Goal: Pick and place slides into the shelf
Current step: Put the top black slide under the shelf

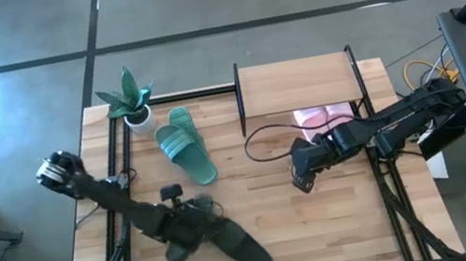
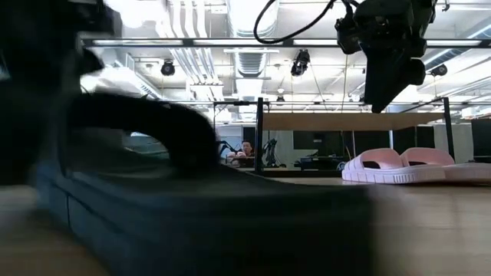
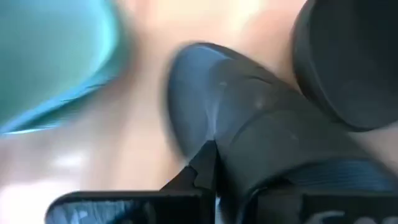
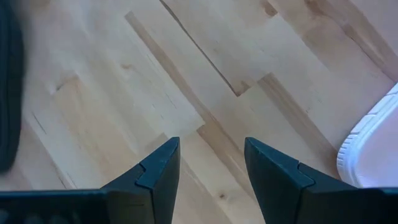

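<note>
One black slide lies near the table's front edge and another is held up in my left gripper, filling the low view (image 2: 192, 215). My left gripper (image 1: 201, 233) is shut on this second slide (image 3: 249, 118). A teal pair (image 1: 186, 145) lies sole-down at the far left. Under the top board of the shelf (image 1: 300, 77) a pink pair (image 1: 324, 116) rests on its soles. In front of the shelf my right gripper (image 1: 304, 183) hangs open over bare wood (image 4: 211, 155). My left gripper slants down from the table's left with its fingertips (image 3: 202, 171) closed on the held black slide (image 3: 239, 162). They hold it; the slide hangs close in front of the fingers.
A potted plant (image 1: 131, 100) stands at the far left corner beside the teal pair. A black cable (image 1: 263, 140) loops over the table in front of the shelf. Bare tabletop (image 1: 325, 229) lies between the black slides and the right arm.
</note>
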Controlling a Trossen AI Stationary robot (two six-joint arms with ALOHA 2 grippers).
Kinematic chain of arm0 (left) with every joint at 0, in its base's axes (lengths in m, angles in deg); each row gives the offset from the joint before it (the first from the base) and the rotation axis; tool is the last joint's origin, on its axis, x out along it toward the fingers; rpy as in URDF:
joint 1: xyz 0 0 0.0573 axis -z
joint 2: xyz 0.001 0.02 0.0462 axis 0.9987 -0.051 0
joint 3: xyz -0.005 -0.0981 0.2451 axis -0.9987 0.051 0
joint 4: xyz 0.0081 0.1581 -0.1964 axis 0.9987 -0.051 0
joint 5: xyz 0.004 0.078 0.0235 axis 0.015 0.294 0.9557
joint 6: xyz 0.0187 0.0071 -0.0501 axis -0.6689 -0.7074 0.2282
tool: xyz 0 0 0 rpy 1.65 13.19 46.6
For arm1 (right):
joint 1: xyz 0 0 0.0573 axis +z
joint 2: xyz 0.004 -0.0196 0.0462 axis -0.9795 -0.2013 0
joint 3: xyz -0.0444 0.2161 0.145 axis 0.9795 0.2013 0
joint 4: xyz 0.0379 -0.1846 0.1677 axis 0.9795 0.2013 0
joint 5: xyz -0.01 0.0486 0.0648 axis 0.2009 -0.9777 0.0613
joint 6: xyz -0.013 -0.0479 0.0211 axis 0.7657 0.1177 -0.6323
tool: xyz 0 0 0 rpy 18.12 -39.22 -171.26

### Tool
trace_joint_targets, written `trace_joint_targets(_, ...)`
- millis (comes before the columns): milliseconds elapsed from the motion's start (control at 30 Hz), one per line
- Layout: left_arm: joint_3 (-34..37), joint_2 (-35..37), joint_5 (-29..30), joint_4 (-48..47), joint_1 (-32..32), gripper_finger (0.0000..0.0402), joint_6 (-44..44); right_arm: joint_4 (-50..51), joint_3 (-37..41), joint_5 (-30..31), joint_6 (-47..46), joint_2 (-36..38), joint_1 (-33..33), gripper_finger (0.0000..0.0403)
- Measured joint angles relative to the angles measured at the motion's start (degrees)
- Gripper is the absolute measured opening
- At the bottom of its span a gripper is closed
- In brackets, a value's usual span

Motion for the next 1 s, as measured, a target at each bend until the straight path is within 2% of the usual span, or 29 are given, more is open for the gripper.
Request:
trace_joint_targets(100, -4.2, 5.9, 1.8, -0.1, 1.2, 0.0001, 3.1, 0.0, 0.0, -0.1, 0.6, 0.0, 0.0, 0.0171)
trace_joint_targets(167, -6.4, 9.1, 7.0, 2.0, 1.0, 0.0001, 4.0, -0.1, 0.0, 0.2, 0.6, 0.0, 0.0, 0.0171)
trace_joint_targets(233, -7.5, 10.4, 12.8, 4.5, -0.7, 0.0001, 3.7, 0.0, 0.0, 1.2, 0.5, 0.3, 0.0, 0.0171)
trace_joint_targets(300, -7.3, 9.8, 13.7, 7.6, -4.5, 0.0001, 0.4, 0.1, -0.1, 4.0, -1.2, 1.4, 0.0, 0.0171)
trace_joint_targets(467, -7.7, -0.9, 9.9, 17.3, -13.1, 0.0, -6.3, 0.6, -0.4, 13.0, -7.7, 8.9, 0.0, 0.0171)
trace_joint_targets(633, -16.4, -14.6, 10.8, 17.2, -18.8, 0.0, -10.6, 6.6, -0.4, 20.1, -14.1, 17.9, 0.0, 0.0171)
trace_joint_targets(833, -29.7, -26.4, 12.4, 14.4, -24.9, 0.0, -15.4, 11.7, -0.4, 22.2, -15.1, 26.0, 0.0, 0.0171)
trace_joint_targets(1000, -38.5, -32.9, 15.7, 10.7, -28.9, 0.0001, -23.6, 12.3, -0.4, 23.1, -14.8, 27.9, 0.0, 0.0171)
